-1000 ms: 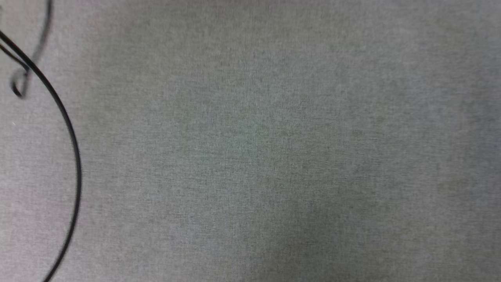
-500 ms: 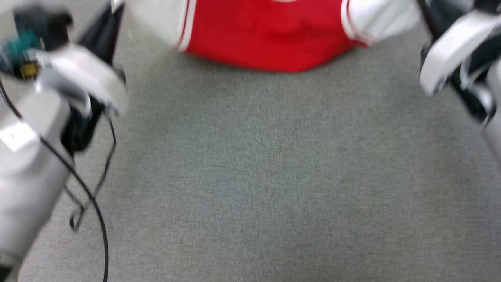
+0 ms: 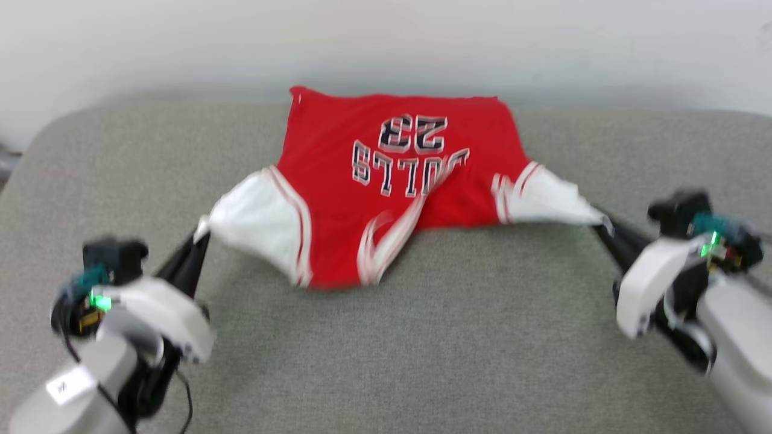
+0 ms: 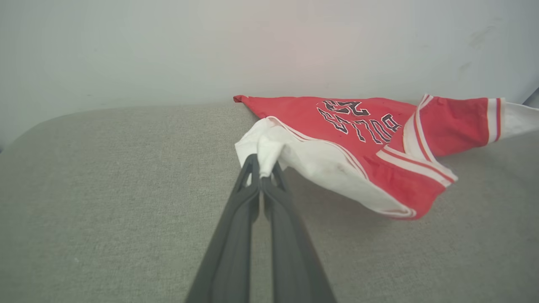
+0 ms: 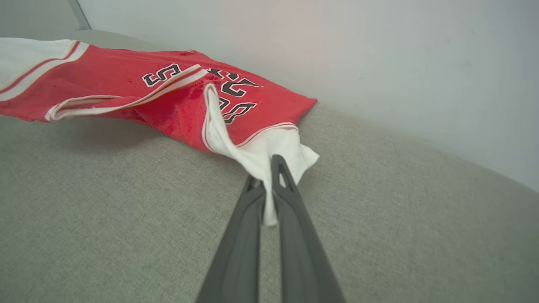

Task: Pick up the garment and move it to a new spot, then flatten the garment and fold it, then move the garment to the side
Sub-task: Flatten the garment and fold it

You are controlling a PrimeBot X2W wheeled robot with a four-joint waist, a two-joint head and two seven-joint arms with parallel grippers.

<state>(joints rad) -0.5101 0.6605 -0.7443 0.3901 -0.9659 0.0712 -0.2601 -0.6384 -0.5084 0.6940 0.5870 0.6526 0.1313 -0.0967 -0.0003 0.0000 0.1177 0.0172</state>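
- Grey cloth surface point(image 3: 386, 361) runs under everything you see, with a pale wall point(image 3: 386, 42) right behind its far edge.
- You have the jersey point(image 3: 338, 181) on the far half of that surface, centred between the two arms, with its back edge close to the wall.
- Your left gripper point(image 3: 202, 232) has its fingers pressed together on the tip of the left-side sleeve point(image 3: 259, 223). In the left wrist view, white fabric is bunched between the two dark fingertips.
- Your right gripper point(image 3: 603, 223) is pinching the right-side sleeve point(image 3: 546, 202) the same way. In the right wrist view, a strip of white cloth hangs down between the closed fingers.
- Both sleeves are pulled outward, so the jersey is stretched sideways between the arms.
- Its far part lies on the cloth. The near edge looks raised off the surface, and both wrist views show shadow beneath it.
- The lettering point(image 3: 410, 163) faces up and reads upside down from the head camera.
- A striped trim point(image 3: 392, 235) crosses the red front below the lettering and droops toward the near edge.
- The red body is wrinkled rather than flat, with a fold beside each sleeve.
- You'll find the head view slightly blurred, so fine detail at the fingertips is clearer in the wrist views.
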